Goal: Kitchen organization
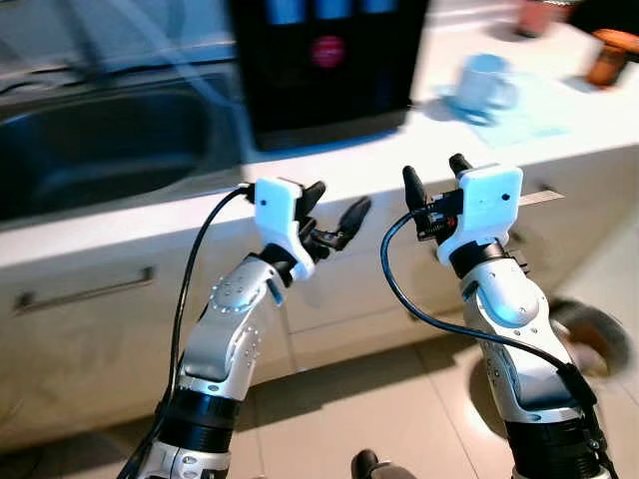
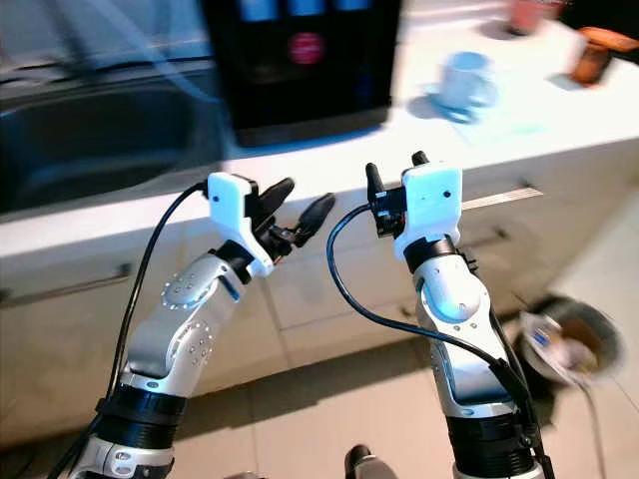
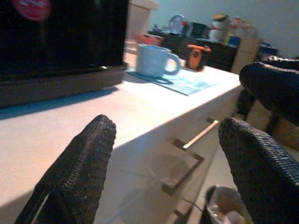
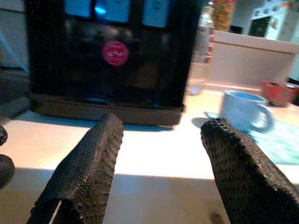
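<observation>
Both arms raised in front of surface (image 1: 150,215), nothing held: you look staged for reach, not mid-grasp.
Left end effector (image 1: 334,215): fingers spread, empty, just short of surface edge.
Right end effector (image 1: 434,178): fingers spread, empty, aimed over surface toward black machine (image 1: 324,65).
Likely target, mug (image 1: 486,85), sits on blue mat (image 1: 519,118), well beyond right end effector, handle side-on.
Sink (image 1: 95,145) to left.
Trash bin on floor below, rubbish inside; mind footing.

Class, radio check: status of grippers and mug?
Left gripper, right gripper open, empty, before counter. Blue mug untouched on mat. Nothing between.
</observation>
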You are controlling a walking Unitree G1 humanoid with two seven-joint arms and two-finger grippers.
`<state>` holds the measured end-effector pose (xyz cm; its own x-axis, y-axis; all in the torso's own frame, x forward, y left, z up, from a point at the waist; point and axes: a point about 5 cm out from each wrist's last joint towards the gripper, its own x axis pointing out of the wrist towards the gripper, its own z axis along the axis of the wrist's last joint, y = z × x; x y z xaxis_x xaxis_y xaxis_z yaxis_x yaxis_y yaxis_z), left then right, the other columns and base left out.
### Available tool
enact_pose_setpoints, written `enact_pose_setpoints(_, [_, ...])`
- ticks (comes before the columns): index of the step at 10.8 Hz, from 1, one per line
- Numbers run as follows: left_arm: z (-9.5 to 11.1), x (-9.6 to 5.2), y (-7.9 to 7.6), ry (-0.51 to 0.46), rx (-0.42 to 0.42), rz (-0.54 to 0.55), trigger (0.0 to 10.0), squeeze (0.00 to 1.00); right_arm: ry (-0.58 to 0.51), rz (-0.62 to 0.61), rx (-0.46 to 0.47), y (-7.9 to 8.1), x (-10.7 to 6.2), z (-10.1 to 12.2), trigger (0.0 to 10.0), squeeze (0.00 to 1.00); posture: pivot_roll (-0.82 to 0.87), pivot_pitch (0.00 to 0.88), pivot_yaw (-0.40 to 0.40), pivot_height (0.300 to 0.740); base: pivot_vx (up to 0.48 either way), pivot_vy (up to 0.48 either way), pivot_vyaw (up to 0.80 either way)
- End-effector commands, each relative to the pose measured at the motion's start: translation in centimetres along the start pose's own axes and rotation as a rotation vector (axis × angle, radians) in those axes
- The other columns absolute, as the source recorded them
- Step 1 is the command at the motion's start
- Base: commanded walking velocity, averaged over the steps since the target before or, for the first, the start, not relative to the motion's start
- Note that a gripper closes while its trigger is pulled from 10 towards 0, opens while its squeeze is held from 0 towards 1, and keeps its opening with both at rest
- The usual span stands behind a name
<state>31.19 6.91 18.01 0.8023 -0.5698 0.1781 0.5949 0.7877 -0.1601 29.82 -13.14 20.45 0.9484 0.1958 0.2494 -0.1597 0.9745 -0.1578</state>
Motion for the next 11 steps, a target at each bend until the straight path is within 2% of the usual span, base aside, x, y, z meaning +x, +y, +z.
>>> enact_pose_setpoints(1, [0.3, 0.3, 0.0, -0.007, 0.009, -0.003, 10.0, 0.0, 0.0, 0.006, -0.009, 0.1, 0.0, 0.1, 10.0, 0.0, -0.02, 0.063, 0.072, 0.74, 0.0, 0.0, -0.8])
enact_pose_setpoints(7, [-0.1, 0.1, 0.5, 0.008, 0.017, 0.028, 10.0, 0.0, 0.014, -0.005, 0.006, 0.1, -0.1, -0.2, 10.0, 0.0, -0.02, 0.068, 0.075, 0.74, 0.0, 0.0, -0.8])
enact_pose_setpoints(9, [-0.3, -0.6, 2.3, -0.003, 0.055, 0.135, 10.0, 0.0, 0.043, -0.066, 0.033, -0.6, -0.2, -0.9, 10.0, 0.0, -0.02, 0.067, 0.077, 0.74, 0.0, 0.0, -0.8])
enact_pose_setpoints(10, [-1.1, -1.8, 4.2, 0.016, 0.101, 0.25, 10.0, 0.0, 0.084, -0.138, 0.036, -1.6, -0.5, -2.1, 10.0, 0.0, -0.02, 0.066, 0.077, 0.74, 0.0, 0.0, -0.8])
enact_pose_setpoints(11, [-1.7, -2.6, 5.2, 0.037, 0.121, 0.3, 10.0, 0.0, 0.119, -0.181, 0.037, -2.3, -1.0, -2.9, 10.0, 0.0, -0.02, 0.068, 0.077, 0.74, 0.0, 0.0, -0.8])
